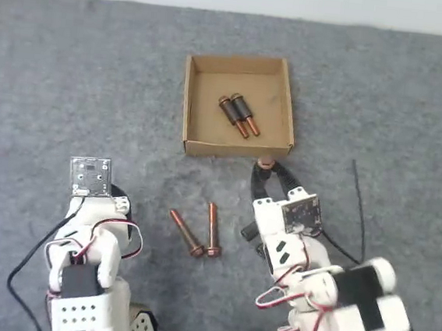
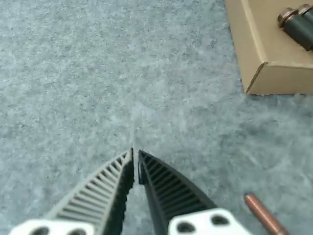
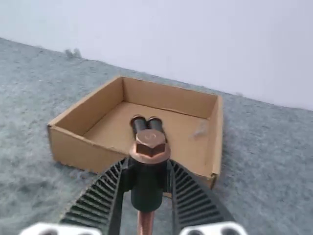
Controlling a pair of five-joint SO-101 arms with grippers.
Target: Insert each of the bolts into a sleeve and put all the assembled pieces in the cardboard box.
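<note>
The open cardboard box point(image 1: 235, 139) sits mid-table with two assembled pieces point(image 1: 239, 115) lying side by side inside. My right gripper point(image 1: 271, 173) is just in front of the box's near right corner, shut on a black sleeve point(image 3: 146, 183) with a copper bolt point(image 3: 149, 145) through it, bolt head up. The two pieces in the box point(image 3: 145, 122) lie beyond it. Two loose copper bolts point(image 1: 187, 233) point(image 1: 212, 229) lie on the mat between the arms. My left gripper point(image 2: 135, 155) is shut and empty over bare mat, left of the box corner point(image 2: 264, 73).
Grey felt mat point(image 1: 72, 81) covers the table, with wide free room left and right of the box. A thin black cable point(image 1: 361, 218) runs along the mat beside the right arm. One loose bolt point(image 2: 264, 218) lies close to my left gripper.
</note>
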